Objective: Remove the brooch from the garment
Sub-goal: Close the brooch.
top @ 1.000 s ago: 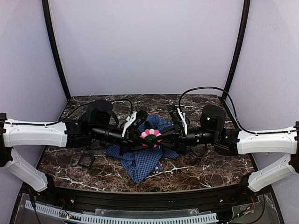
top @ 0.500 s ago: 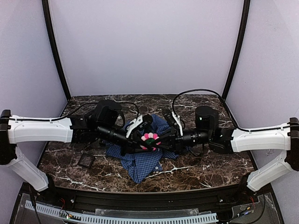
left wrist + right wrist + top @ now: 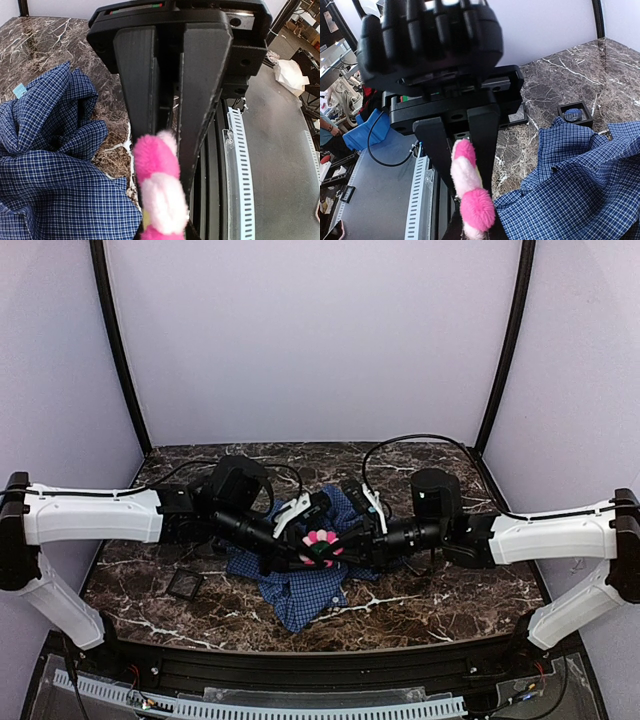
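The brooch (image 3: 320,540), a fluffy pink and pale-pink flower, hangs above the table between my two gripper tips. My left gripper (image 3: 306,552) comes in from the left and my right gripper (image 3: 338,543) from the right, and both are shut on it. The left wrist view shows the brooch (image 3: 157,185) edge-on, clamped below the right gripper's fingers (image 3: 200,75). In the right wrist view the brooch (image 3: 470,185) sits under the left gripper's fingers (image 3: 482,135). The blue checked garment (image 3: 300,585) lies crumpled beneath. Whether the pin still catches the cloth is hidden.
A small black square tray (image 3: 185,585) sits on the marble table left of the garment, and another black square tray (image 3: 575,114) holds something round and blue. The garment's light-blue tag (image 3: 20,90) faces up. A black rail (image 3: 320,665) runs along the near edge.
Both arms have drawn in toward the middle and tilted, and the brooch has sunk slightly closer to the garment. Both grippers have stayed shut.
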Available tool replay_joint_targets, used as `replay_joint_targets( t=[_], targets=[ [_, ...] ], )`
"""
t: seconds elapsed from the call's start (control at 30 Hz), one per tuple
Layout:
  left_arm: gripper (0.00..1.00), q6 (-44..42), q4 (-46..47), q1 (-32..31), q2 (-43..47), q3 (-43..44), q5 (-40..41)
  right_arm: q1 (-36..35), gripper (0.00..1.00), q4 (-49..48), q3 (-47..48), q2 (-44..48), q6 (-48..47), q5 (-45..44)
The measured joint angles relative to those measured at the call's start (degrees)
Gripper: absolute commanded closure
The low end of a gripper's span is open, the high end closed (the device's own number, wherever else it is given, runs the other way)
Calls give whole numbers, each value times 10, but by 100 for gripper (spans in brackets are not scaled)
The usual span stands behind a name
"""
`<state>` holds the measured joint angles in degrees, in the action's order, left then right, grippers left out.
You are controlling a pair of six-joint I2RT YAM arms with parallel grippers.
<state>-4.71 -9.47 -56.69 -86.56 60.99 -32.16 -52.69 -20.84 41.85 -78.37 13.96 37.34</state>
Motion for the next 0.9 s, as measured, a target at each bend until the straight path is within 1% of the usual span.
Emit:
replay_joint_targets(
  t=[0.2, 0.27, 0.4, 0.43, 0.47, 0.5, 0.53, 0.57, 0.6, 0.63, 0.67, 0.77, 0.8, 0.87, 0.9],
  targets=[
    [99, -5, -23, 2, -14, 15, -1, 1, 100, 12, 3, -5, -1, -1],
    [95, -8, -24, 2, -15, 16, -1, 2, 100, 13, 3, -3, 0, -2],
    [78, -12, -9, 2, -14, 16, 5, 2, 100, 16, -1, 13, 2, -19],
    [76, -12, 0, 2, -14, 16, 9, 2, 100, 15, -2, 18, 5, -29],
    [68, -14, 14, 2, -11, 14, 16, 1, 100, 12, -2, 23, 10, -39],
    [65, -16, 31, 2, -6, 8, 21, 1, 100, 6, -3, 29, 16, -47],
    [56, -17, 53, 0, 0, 1, 28, 0, 100, -4, -5, 33, 22, -56],
    [52, -19, 72, -3, 8, -7, 33, -2, 100, -10, -6, 37, 27, -61],
    [44, -21, 92, -6, 18, -17, 38, -2, 100, -20, -9, 42, 32, -68],
    [40, -21, 107, -10, 31, -27, 43, -3, 100, -27, -11, 46, 37, -72],
    [32, -23, 121, -12, 43, -38, 50, -4, 100, -34, -14, 50, 41, -75],
    [19, -24, 145, -14, 78, -66, 67, -3, 100, -40, -19, 57, 50, -83],
    [13, -25, 150, -14, 91, -77, 73, -1, 100, -41, -21, 58, 52, -87],
    [6, -26, 158, -13, 116, -99, 85, 0, 100, -41, -24, 59, 57, -92],
    [5, -27, 159, -13, 127, -107, 90, 1, 100, -41, -25, 59, 59, -94]
  ],
)
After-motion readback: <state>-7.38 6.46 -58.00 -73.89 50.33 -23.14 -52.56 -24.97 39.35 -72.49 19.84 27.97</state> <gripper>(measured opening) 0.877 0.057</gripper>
